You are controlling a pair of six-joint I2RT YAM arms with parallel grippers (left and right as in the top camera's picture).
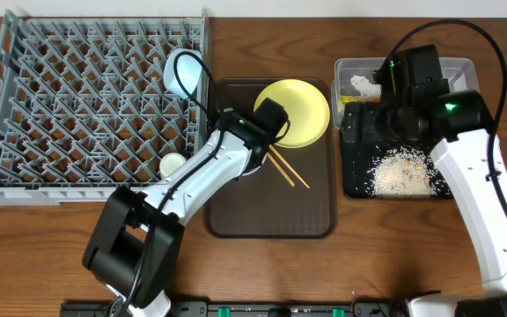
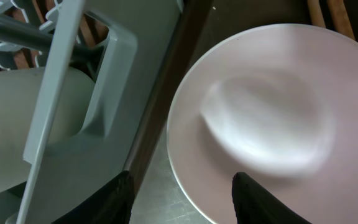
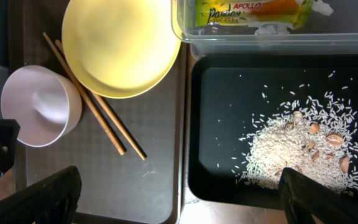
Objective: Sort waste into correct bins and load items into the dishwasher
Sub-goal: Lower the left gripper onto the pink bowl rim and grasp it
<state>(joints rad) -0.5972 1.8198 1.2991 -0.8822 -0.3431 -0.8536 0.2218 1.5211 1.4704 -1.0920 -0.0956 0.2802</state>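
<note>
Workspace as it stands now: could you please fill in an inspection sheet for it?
Surface: wooden table; brown serving tray at its middle.
Job's things: light-blue bowl and small cup in dish rack; yellow plate, chopsticks, white bowl on serving tray; wrapper and tissue in clear tub; rice in black tray.
Clutter: nothing seen.
Grippers: left gripper open astride white bowl's rim; right gripper open, empty, over black tray's edge.
Cables: left arm's cable crosses rack's edge; right arm's cable arcs above the arm.
Surroundings: nothing seen.
</note>
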